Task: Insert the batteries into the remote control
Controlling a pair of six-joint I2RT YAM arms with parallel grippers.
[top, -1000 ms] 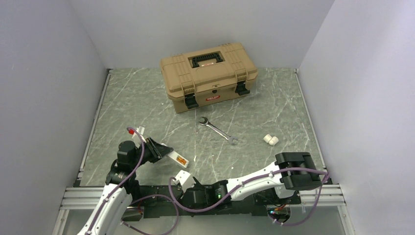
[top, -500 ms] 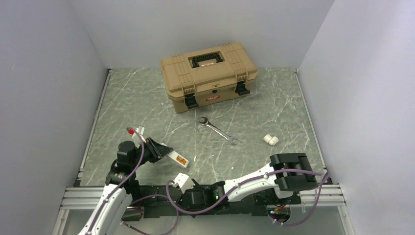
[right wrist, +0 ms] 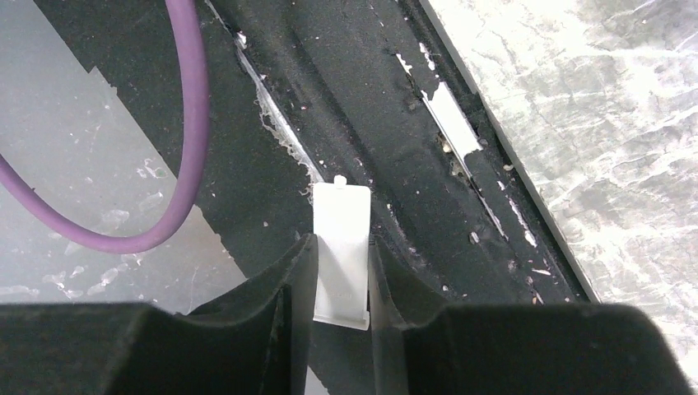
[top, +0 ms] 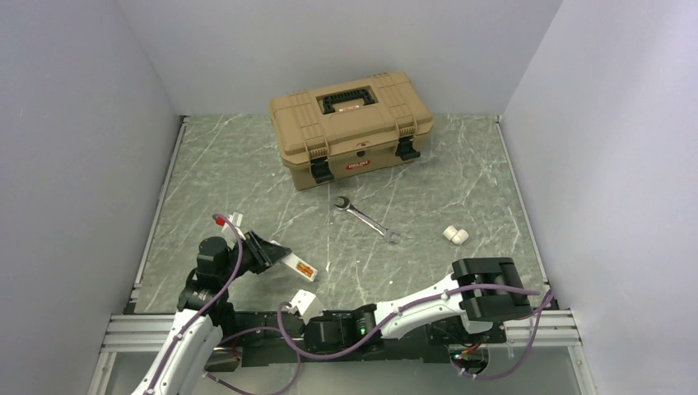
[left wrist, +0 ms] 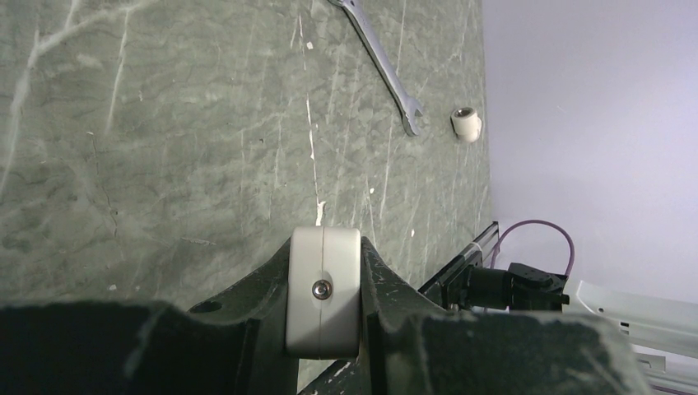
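Observation:
The remote control [top: 296,265], a slim white bar with its open recess facing up, is held just above the table's near left. My left gripper [top: 276,255] is shut on it. In the left wrist view its white end with a screw [left wrist: 323,284] fills the space between the jaws of that gripper [left wrist: 323,251]. My right gripper [top: 303,303] hangs over the black base rail at the near edge. Its fingers press both sides of a small flat white cover plate [right wrist: 340,214], seen in the right wrist view, where the gripper [right wrist: 342,247] points down. Two orange batteries are in the remote control's recess.
A tan toolbox [top: 350,123] with black latches stands shut at the back. A steel wrench [top: 366,218] lies mid-table, and a small white fitting [top: 455,234] sits to its right. A purple cable [right wrist: 185,123] loops beside the right gripper over the rail.
The right arm has dropped a little, and its jaws have narrowed onto the white cover plate. The left arm and remote control have not moved.

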